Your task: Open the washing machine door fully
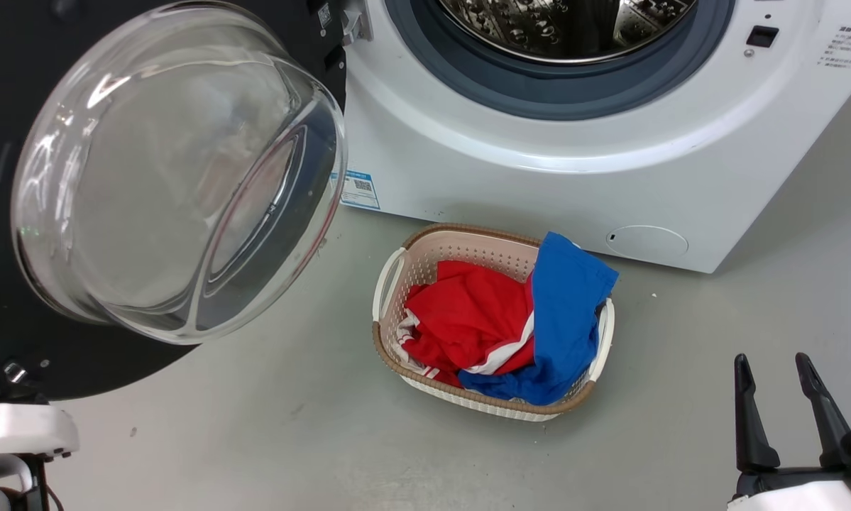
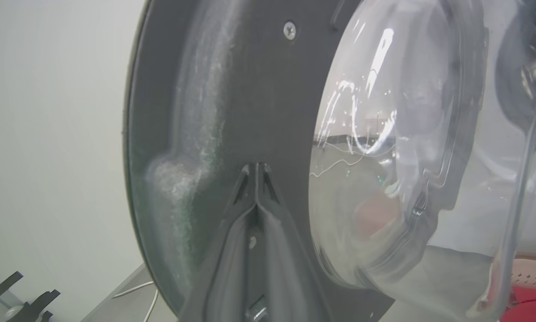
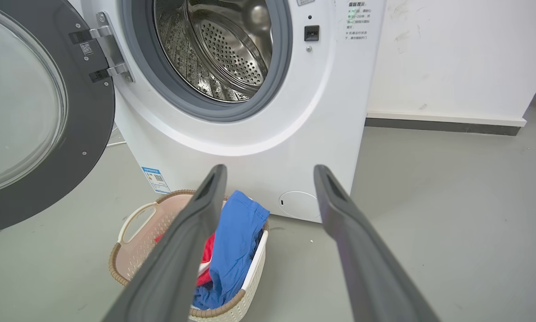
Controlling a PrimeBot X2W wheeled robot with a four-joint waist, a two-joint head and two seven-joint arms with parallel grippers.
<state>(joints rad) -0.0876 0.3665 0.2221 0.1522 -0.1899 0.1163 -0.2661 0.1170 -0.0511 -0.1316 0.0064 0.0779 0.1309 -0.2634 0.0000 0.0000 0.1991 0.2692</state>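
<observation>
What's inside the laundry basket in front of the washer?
A red garment with white trim and a blue garment that drapes over the rim of the basket. Anything lying beneath them on the basket's bottom is covered.

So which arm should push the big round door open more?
Left. The left gripper, fingers together, points straight at the dark inner face of the washing machine door. The right gripper hangs open over the floor, with the laundry basket between it and the door.
</observation>
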